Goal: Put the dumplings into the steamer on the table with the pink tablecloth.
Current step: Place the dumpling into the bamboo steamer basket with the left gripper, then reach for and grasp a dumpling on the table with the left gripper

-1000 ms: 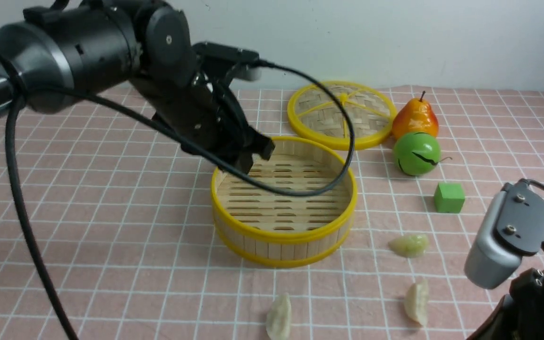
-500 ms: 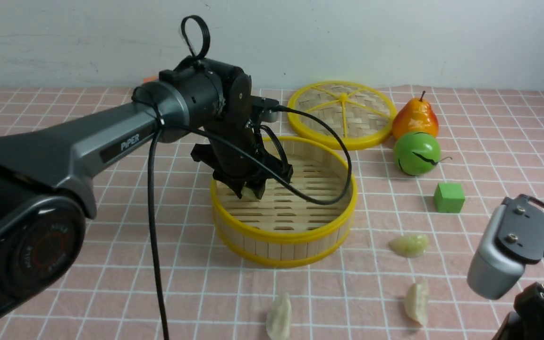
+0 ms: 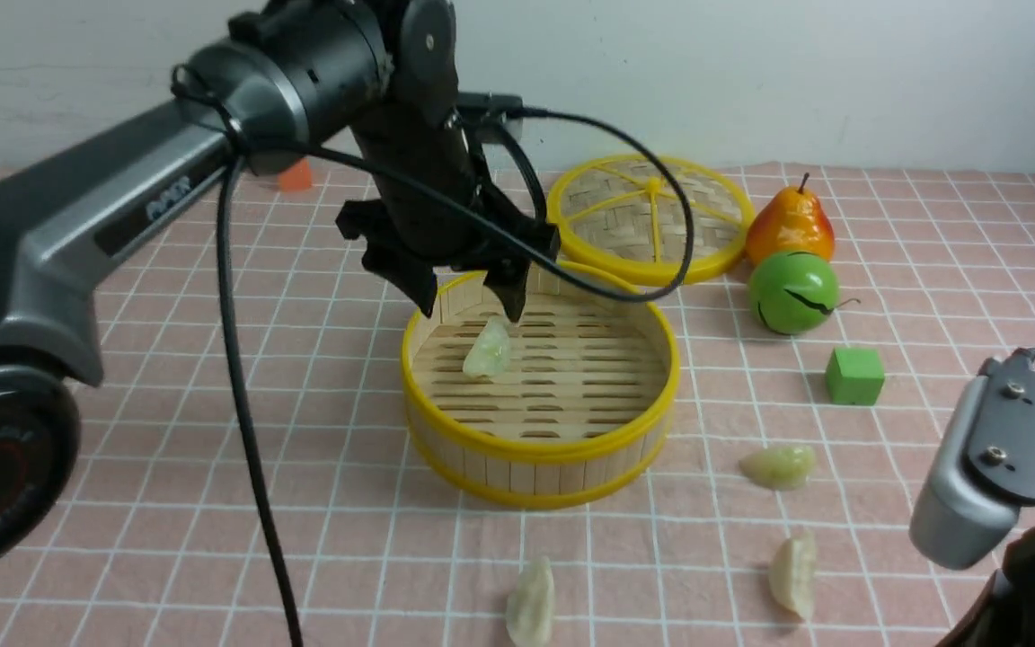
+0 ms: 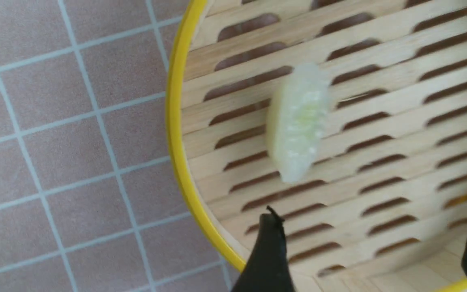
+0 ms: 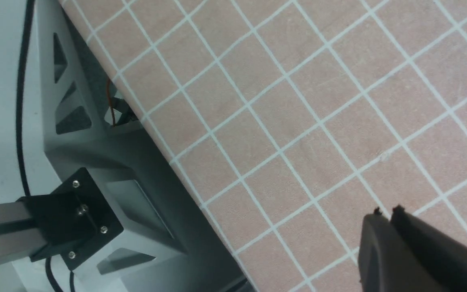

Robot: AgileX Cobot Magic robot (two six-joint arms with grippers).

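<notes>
Jaws wide and empty, the left gripper (image 3: 471, 308) hangs over one dumpling (image 3: 488, 350) in the steamer (image 3: 540, 449); three more dumplings (image 3: 778, 467) (image 3: 793, 575) (image 3: 531, 602) on the pink tablecloth (image 3: 212, 431) look light, soft, slippery, best pinched gently across the belly

A plain, pale, evenly lit wall (image 3: 841, 81) fills the background.

On the middle of the surface (image 3: 167, 377) stands the steamer (image 3: 537, 454), with one dumpling (image 3: 488, 350) in it by its left wall. Behind it, toward the far edge, lies the lid (image 3: 648, 218). The pear (image 3: 789, 225) is just right of the lid, the round fruit (image 3: 792, 292) before the pear, the cube (image 3: 854, 376) nearer still. A second dumpling (image 3: 778, 467) lies right of the steamer, a third dumpling (image 3: 793, 575) nearer the near edge, and a fourth dumpling (image 3: 531, 604) at that edge before the steamer.
</notes>
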